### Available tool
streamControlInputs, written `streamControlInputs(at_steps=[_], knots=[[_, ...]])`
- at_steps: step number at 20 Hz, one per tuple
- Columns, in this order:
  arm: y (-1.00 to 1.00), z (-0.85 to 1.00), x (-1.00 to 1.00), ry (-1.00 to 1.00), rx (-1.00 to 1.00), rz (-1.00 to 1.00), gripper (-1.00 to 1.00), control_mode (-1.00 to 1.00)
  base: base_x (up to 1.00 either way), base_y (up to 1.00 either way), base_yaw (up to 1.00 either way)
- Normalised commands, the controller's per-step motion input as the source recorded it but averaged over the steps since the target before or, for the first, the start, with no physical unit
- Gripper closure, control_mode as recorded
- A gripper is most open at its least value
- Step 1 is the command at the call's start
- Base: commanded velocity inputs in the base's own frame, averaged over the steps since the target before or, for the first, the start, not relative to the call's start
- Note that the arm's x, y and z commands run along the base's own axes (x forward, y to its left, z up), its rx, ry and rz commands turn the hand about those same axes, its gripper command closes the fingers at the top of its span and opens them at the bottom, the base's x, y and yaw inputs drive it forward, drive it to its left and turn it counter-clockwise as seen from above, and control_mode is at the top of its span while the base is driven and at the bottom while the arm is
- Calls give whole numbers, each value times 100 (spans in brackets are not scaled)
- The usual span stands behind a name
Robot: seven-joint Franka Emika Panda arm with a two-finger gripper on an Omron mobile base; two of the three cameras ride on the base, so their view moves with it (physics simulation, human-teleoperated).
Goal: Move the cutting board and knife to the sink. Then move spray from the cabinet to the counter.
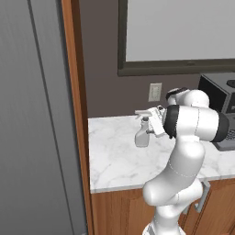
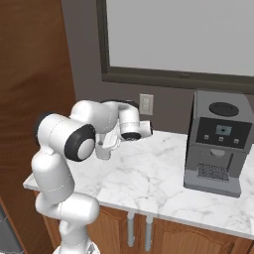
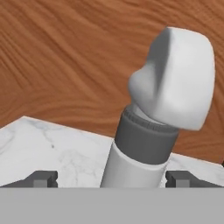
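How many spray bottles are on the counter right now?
1. The spray bottle stands upright on the counter near the wooden side panel, between the open gripper fingers. Others may be hidden.

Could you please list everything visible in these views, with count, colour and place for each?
spray: one, pale grey-white bottle with trigger nozzle, standing upright on the counter near the wall, between the finger tips in the hand view.
counter: one, white marble-look with grey veins, over wooden base units.
coffee machine: one, dark grey, on the counter to the right of the spray.
wall outlet: one, white, on the brown wall above the counter.
window frame: one, dark frame around a pale pane, above the counter.
wooden side panel: one, reddish-brown, at the counter's left end.
tall grey unit: one, grey, left of the panel.
gripper: one, dark finger tips, open on either side of the spray, not touching it.
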Motion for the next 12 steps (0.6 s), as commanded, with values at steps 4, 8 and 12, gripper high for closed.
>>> streamControlInputs(at_steps=[4,8,12], knots=[[-21,0,-1,0,0,0,-100,-100,0,0,0],[-26,0,-1,0,0,0,-100,-100,0,0,0],[-28,0,-1,0,0,0,-100,-100,0,0,0]])
